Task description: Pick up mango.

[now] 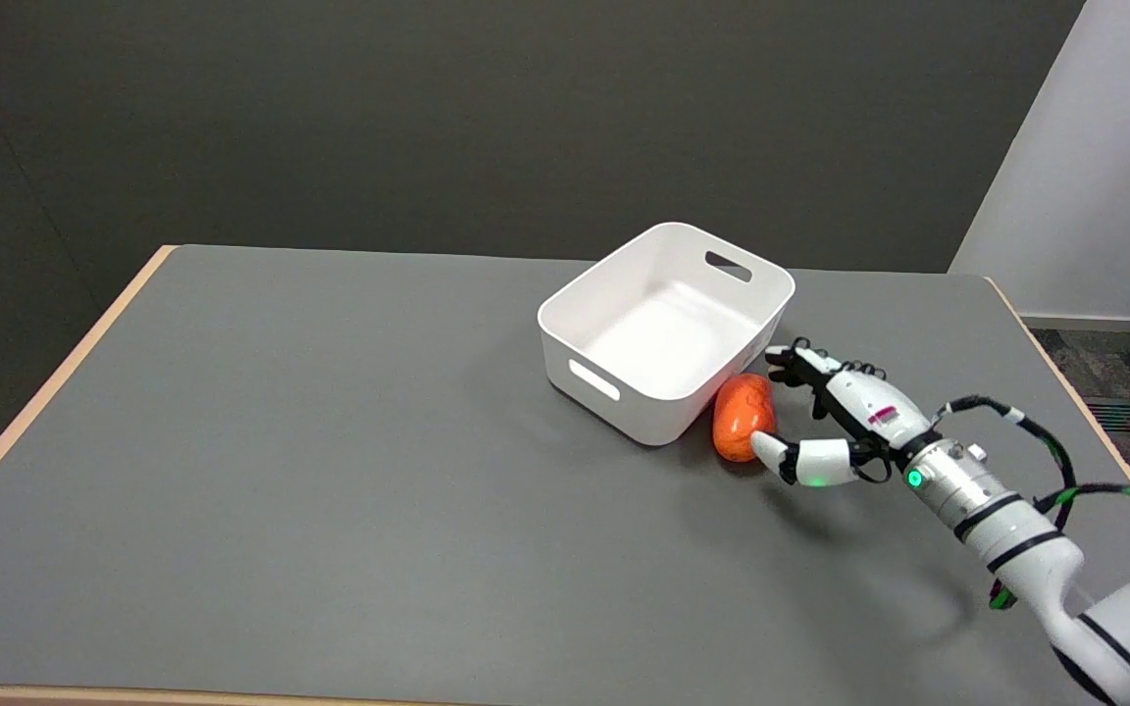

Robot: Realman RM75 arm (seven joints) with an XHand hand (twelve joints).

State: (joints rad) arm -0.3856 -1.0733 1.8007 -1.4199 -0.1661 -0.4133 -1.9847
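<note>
An orange-red mango lies on the grey table, right against the front right wall of a white bin. My right hand reaches in from the lower right and sits just to the mango's right. Its fingers are spread apart: the thumb tip is at the mango's near lower side, the other fingers hover over its far upper side. Nothing is lifted; the mango still rests on the table, and I cannot tell whether any finger touches it.
The white bin is empty, with handle slots in its walls, and stands at the table's middle right. The table's wooden edge runs close along the right of my arm. Black and green cables loop off the wrist.
</note>
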